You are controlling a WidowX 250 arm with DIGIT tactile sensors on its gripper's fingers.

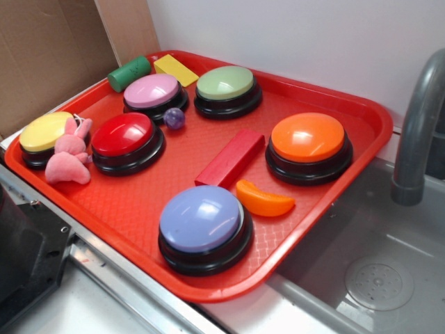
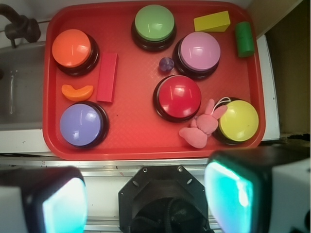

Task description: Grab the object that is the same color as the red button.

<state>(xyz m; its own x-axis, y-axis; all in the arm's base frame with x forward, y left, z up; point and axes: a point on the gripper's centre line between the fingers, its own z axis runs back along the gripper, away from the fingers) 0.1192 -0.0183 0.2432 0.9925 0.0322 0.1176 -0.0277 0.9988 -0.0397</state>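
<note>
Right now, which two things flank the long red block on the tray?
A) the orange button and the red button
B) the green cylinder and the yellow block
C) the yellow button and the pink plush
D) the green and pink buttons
A: the long red block lies between the orange button and the red button, with the orange wedge just off its end.

The red block (image 1: 230,158) is hemmed by the orange button (image 1: 309,147) and orange wedge (image 1: 264,198); its left side lies open.
</note>
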